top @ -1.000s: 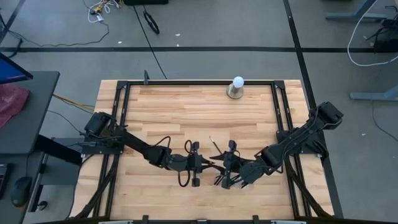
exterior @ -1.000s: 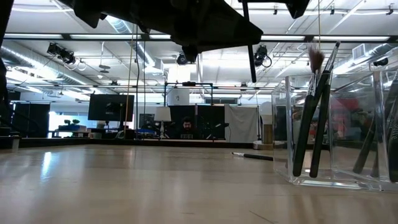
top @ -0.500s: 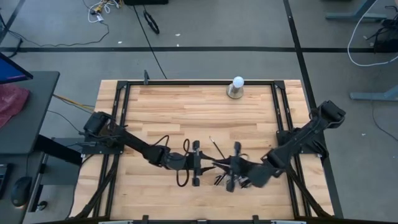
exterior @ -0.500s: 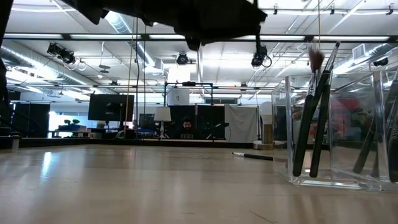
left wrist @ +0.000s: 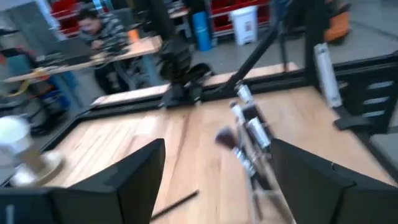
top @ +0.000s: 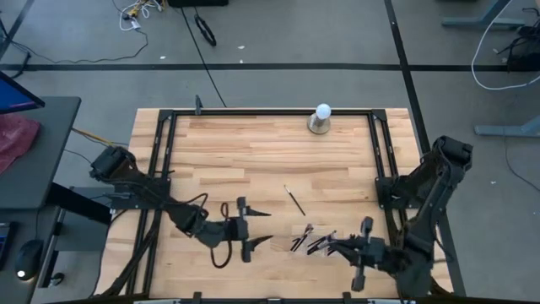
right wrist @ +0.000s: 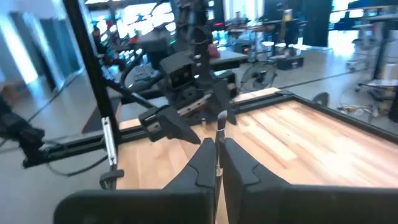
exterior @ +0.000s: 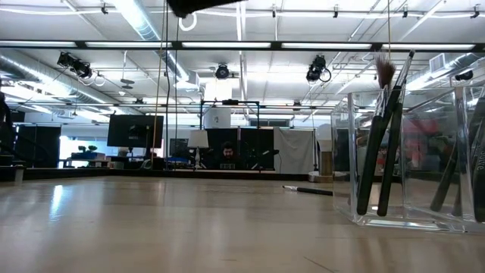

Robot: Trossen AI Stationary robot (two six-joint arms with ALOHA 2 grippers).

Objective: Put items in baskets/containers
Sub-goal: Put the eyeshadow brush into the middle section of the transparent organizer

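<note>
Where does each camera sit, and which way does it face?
High: overhead, straight down on table; both arms show.
Low: table height, facing room; clear tray close; arm scrap on top.
Left wrist: past open left gripper toward tray.
Right wrist: past right gripper, shut on a brush, toward left arm.
High, low share loose brush.

A clear plastic tray stands at three o'clock, brushes leaning inside; a lone brush lies on the wooden table behind; a dark arm part shows at twelve.
</note>
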